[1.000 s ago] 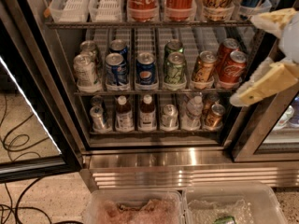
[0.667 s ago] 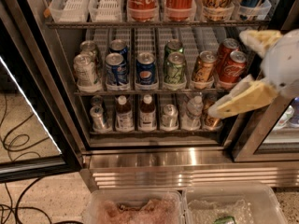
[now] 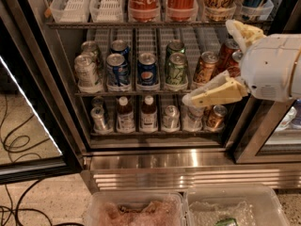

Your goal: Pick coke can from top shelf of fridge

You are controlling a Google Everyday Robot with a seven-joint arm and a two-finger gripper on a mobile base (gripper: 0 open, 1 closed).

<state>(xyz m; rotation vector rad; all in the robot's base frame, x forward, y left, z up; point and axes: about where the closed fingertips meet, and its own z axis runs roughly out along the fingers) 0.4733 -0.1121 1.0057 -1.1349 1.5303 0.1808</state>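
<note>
I see the tall drinks fridge (image 3: 188, 163) with its black door frame and ribbed stainless steel base standing open in front of me. On the grey wire top shelf (image 3: 94, 25), behind the thin steel front rail, two red aluminium coke cans stand upright side by side near the middle: the left coke can (image 3: 143, 1) and the right coke can (image 3: 181, 0), both cut off at the top of my view. Left of them sit empty white slotted plastic lanes (image 3: 75, 4).

My cream-fingered gripper (image 3: 209, 62) hangs at the right, in front of the right end of the middle rack and below the coke cans. Its jaws are spread wide with nothing between them. The upper finger (image 3: 244, 32) reaches up near the top shelf's rail, well right of the coke cans; the lower finger (image 3: 214, 93) points left and down across the rack below.

The middle rack holds silver cans (image 3: 87, 70), blue Pepsi cans (image 3: 147, 70), green cans (image 3: 176, 68) and a gold-orange can (image 3: 204, 67). Brown glass bottles (image 3: 149, 113) stand on the bottom rack. Two clear plastic bins (image 3: 136, 210) sit on the floor in front.
</note>
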